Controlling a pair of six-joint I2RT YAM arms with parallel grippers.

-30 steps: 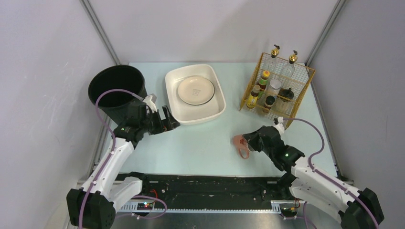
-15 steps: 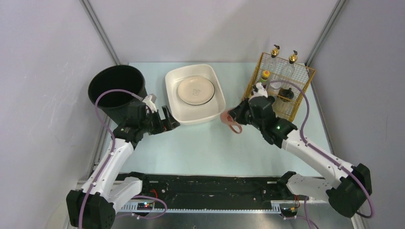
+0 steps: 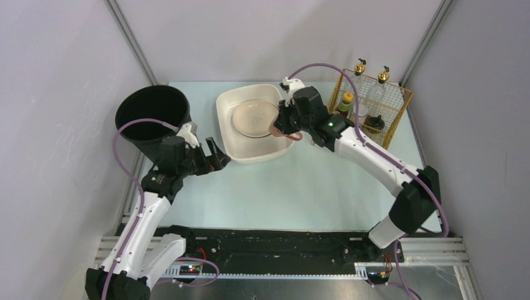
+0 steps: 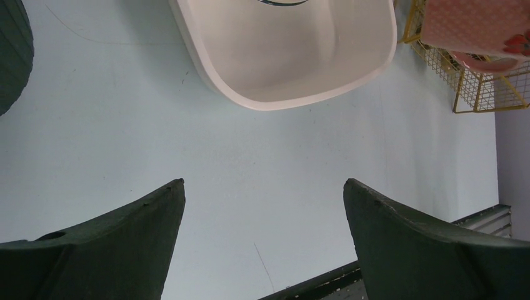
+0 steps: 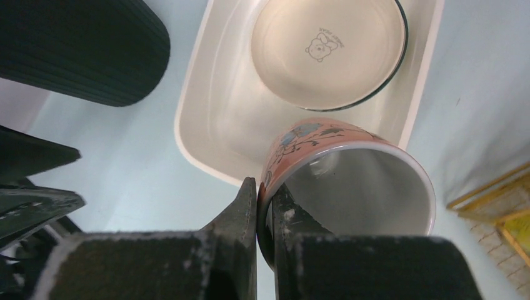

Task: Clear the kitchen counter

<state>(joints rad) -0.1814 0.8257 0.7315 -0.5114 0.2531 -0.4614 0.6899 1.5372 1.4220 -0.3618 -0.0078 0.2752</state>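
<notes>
A pink patterned mug [image 5: 325, 150] hangs tilted over the right side of the white tub [image 5: 212, 112]. My right gripper [image 5: 265, 184] is shut on the mug's rim, one finger inside and one outside. From above, the mug [image 3: 282, 130] sits under the right gripper [image 3: 286, 125] at the tub's [image 3: 250, 156] right edge. A cream plate [image 3: 253, 117] with a bear print lies in the tub. My left gripper [image 3: 220, 159] stands open and empty over the pale mint kitchen counter [image 3: 281, 187], left of the tub. Its fingers frame bare counter around the left gripper [image 4: 264, 182].
A tall black bin [image 3: 153, 115] stands at the back left, just behind the left arm. A yellow wire rack [image 3: 365, 112] holding several bottles and jars stands at the back right. A black rail [image 3: 281, 244] runs along the counter's front edge.
The right arm has carried the mug from the counter's front right, up and left, to above the tub's right edge. The left arm has barely shifted and stays open.
</notes>
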